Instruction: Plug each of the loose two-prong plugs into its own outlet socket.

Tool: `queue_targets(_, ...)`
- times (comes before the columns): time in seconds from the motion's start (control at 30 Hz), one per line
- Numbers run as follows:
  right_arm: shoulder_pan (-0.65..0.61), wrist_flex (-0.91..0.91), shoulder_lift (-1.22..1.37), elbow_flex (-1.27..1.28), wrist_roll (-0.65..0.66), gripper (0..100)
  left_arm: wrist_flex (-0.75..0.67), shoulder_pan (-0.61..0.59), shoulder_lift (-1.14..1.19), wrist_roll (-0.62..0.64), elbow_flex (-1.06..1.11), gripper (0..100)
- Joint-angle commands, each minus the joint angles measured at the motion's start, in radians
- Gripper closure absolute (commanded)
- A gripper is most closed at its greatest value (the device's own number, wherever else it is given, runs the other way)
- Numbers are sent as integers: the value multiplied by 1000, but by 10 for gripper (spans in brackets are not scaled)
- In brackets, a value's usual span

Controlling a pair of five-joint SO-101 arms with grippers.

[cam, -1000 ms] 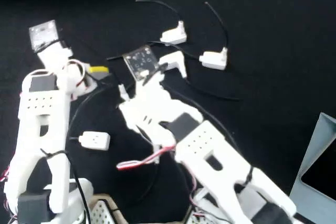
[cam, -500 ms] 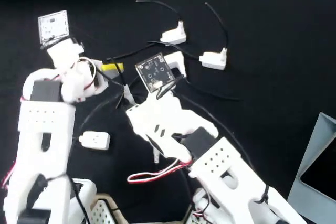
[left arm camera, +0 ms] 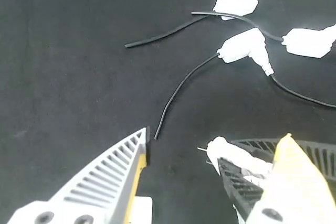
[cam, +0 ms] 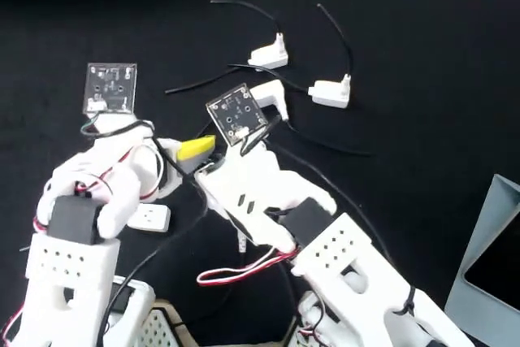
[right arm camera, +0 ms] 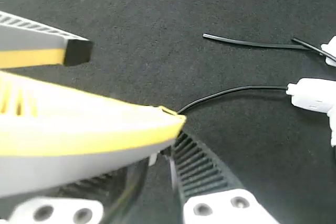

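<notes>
Three white two-prong plugs (cam: 268, 56) lie on the black cloth desk (cam: 422, 38) ahead of the arms, each trailing a thin black cord (left arm camera: 181, 85). A white outlet socket (cam: 151, 217) sits just beside the left arm. The plugs look light: small blocks of smooth, hard moulded plastic, probably slippery, and their springy cords may tug them askew. The flat sides of the body seem the best hold, leaving the thin prongs free. The left hand (left arm camera: 215, 137) is spread wide. A fourth plug (left arm camera: 231, 156) rests at the right hand (left arm camera: 239, 179), but whether that hand grips it cannot be told.
</notes>
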Motion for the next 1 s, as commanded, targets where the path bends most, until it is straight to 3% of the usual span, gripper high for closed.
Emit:
queue_targets(0.0, 8, -18, -21, -7, 8, 987, 2, -101, -20, -21, -12, 626)
queue_targets(0.1, 8, 11, -21, -5, 8, 987, 5, -213, -17, -49, -16, 626)
queue_targets(0.27, 34, 20, -21, -7, 8, 987, 48, -338, -12, -255, -10, 626)
queue_targets(0.5, 181, 20, -21, -8, 57, 987, 192, -346, 117, -681, -21, 622)
queue_targets(0.7, 233, 21, -19, -18, 66, 987, 215, -346, 288, -1186, 13, 626)
queue_targets(0.77, 233, 21, -19, -16, 66, 987, 215, -346, 334, -1300, 31, 626)
queue_targets(0.97, 233, 21, -19, -16, 66, 987, 44, -312, 413, -1338, 157, 626)
